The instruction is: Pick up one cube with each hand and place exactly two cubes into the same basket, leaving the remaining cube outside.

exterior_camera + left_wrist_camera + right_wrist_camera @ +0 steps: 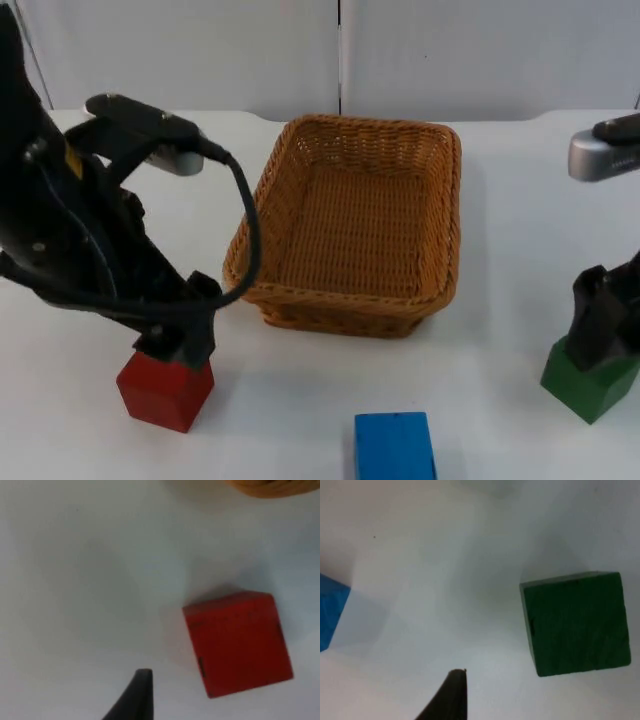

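1. Top view: fixed, elevated, facing down and forward across the table (300,400) toward the partition wall (200,50).
2. Left wrist view: close above the red cube (237,642), shared with top view.
3. Right wrist view: close above the green cube (577,622), likewise shared.

The wicker basket (352,225) is looking rough and woven; the red cube (166,390) beside it is showing matt paint.

A white table (300,400) spreads across the scene under soft, even light. At twelve o'clock it ends at a pale grey partition wall (200,50), split by a dark vertical seam (339,55).
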Controlling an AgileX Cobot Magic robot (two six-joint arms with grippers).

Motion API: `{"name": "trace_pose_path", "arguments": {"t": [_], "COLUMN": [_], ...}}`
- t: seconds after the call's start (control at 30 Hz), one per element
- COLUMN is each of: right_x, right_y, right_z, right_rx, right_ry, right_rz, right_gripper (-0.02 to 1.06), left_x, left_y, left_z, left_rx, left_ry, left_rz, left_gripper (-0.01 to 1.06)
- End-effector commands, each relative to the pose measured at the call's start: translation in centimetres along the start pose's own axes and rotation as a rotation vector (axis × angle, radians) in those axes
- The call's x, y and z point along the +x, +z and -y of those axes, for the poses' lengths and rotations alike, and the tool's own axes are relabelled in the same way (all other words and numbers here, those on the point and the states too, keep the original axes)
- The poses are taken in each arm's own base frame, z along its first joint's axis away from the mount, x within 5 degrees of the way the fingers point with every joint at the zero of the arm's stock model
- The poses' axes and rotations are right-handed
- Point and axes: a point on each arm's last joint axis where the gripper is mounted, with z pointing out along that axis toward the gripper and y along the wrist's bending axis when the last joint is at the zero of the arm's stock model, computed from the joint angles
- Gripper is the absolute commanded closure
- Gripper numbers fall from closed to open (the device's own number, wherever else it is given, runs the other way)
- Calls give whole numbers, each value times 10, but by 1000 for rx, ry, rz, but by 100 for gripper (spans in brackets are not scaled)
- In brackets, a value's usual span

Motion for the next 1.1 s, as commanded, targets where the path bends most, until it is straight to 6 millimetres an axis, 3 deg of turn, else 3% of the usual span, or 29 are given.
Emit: {"name": "trace_pose_path", "arguments": {"t": [0.0, 0.27, 0.7, 1.07], "right_x": [-5, -7, -5, -3], "right_y": [-1, 0, 41, 57], "right_z": [-1, -1, 0, 2], "right_rx": [5, 7, 5, 12], "right_ry": [-14, -14, -20, -38], "right_rz": [35, 62, -31, -59], "right_gripper": [-1, -1, -1, -1], "left_x": [-3, -3, -2, 3], "left_y": [6, 21, 55, 84], "left_z": [-5, -20, -20, -20], "left_rx": [-14, -24, -13, -9], "left_ry": [-10, -72, -70, -83], "left_rz": [11, 11, -26, -57], "left_gripper": [3, 3, 3, 3]}}
